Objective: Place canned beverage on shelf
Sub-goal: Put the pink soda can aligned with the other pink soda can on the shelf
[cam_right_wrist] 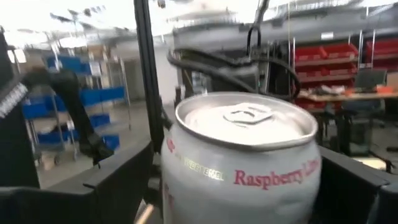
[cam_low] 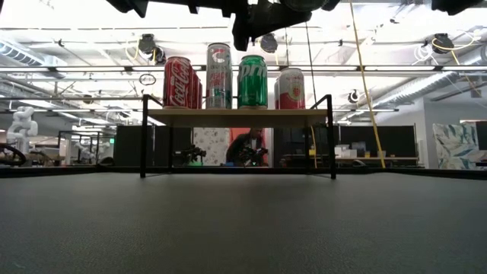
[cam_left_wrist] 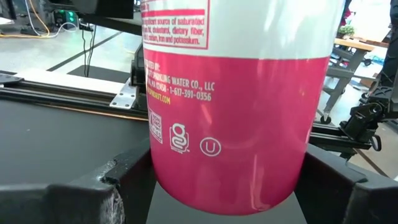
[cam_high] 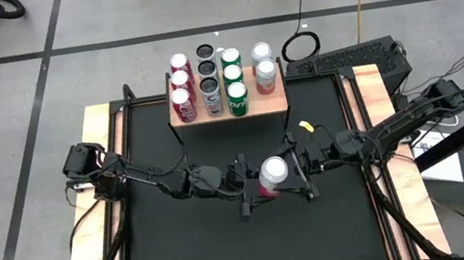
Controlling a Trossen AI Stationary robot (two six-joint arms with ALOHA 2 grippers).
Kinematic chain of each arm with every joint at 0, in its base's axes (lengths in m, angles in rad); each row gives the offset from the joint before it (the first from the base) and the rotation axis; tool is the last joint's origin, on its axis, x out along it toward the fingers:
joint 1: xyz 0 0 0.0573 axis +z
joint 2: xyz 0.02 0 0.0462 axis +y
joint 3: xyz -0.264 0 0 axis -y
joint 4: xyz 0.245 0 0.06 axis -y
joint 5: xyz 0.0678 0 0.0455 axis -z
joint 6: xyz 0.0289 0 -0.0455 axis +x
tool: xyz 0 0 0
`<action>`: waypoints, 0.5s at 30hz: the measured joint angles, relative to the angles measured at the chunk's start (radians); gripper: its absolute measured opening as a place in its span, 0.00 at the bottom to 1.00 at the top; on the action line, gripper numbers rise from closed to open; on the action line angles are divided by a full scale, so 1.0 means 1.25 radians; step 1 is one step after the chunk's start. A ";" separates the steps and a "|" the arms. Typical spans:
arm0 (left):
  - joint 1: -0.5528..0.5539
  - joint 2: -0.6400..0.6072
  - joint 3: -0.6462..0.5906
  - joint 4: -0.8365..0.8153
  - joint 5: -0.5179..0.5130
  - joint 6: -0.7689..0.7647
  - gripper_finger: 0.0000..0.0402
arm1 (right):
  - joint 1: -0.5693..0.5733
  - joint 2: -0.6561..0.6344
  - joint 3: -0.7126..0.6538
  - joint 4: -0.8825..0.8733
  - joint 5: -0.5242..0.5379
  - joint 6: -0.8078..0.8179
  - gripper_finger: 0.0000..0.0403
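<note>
Both tools meet at one can (cam_high: 273, 173) above the middle of the black tabletop (cam_high: 203, 245). In the high view the left tool (cam_high: 248, 186) comes from the left side and the right tool (cam_high: 298, 175) from the right side, and the can stands upright between them, its silver top facing the camera. In the left wrist view the pink lower part of the can (cam_left_wrist: 233, 118) fills the space between the two dark fingers (cam_left_wrist: 93, 193), so the left tool seems to be closed on it, low on the body. In the right wrist view the can's top with the word "Raspberry" (cam_right_wrist: 244, 149) sits between the right tool's fingers (cam_right_wrist: 118, 180), which stand at both sides near the upper part; I judge that this tool holds it too. The low view shows nothing standing on the tabletop near the camera, so the can is probably lifted.

My judgement is that this is a handover or a carrying step. Next, one tool must let go, and the other must bring the can to the shelf (cam_high: 276, 101). Farther back, the shelf already carries four rows of cans (cam_high: 207, 83), and free board shows only at its front right corner.
</note>
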 joint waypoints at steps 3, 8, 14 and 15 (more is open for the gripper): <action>0.000 0.000 0.000 -0.001 0.000 0.000 0.75 | 0.000 0.000 0.039 -0.088 0.000 -0.009 0.87; 0.000 0.000 0.000 -0.001 0.000 0.002 0.75 | 0.000 0.001 0.077 -0.151 0.000 -0.027 0.81; 0.000 0.000 0.000 -0.004 0.000 0.002 0.75 | -0.001 0.001 0.078 -0.156 0.000 -0.027 0.77; 0.000 0.000 0.000 -0.006 0.000 0.002 0.75 | -0.001 0.001 0.078 -0.157 0.000 -0.027 0.77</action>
